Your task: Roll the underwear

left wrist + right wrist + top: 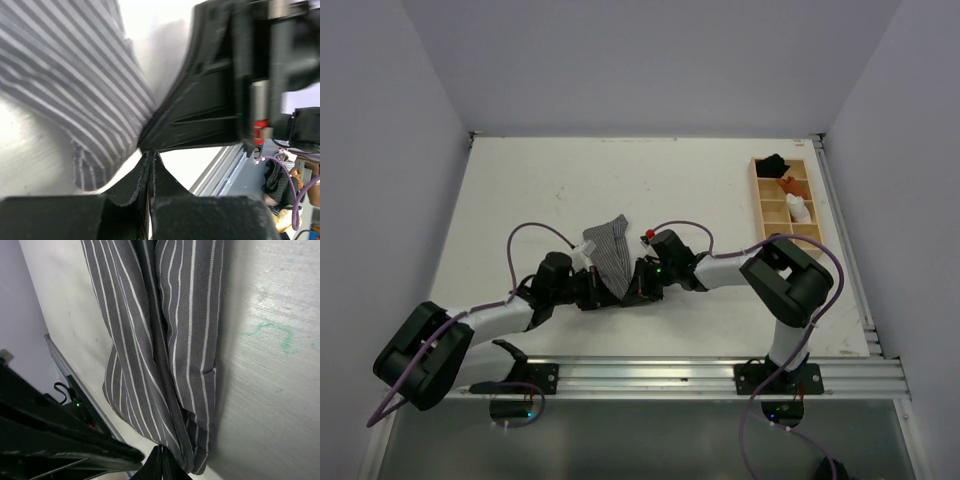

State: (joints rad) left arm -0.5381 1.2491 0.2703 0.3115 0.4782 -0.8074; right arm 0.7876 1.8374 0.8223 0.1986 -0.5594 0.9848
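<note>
The underwear [608,250], grey with fine white stripes, lies as a narrow gathered strip in the middle of the table, tapering toward the near end. Both grippers meet tip to tip at that near end. My left gripper [601,292] comes in from the left. In the left wrist view the left gripper [149,156] is shut, with the striped underwear [75,75] running down into its tips. My right gripper [636,287] comes in from the right; its black body [225,90] fills the upper right of the left wrist view. In the right wrist view the right gripper [163,454] is shut where the underwear's [165,330] folds converge.
A wooden divided tray [760,200] stands at the back right, holding a black bundle [773,163], an orange one [792,186] and a white one [799,208]. An aluminium rail [720,375] runs along the near table edge. Grey walls close in both sides.
</note>
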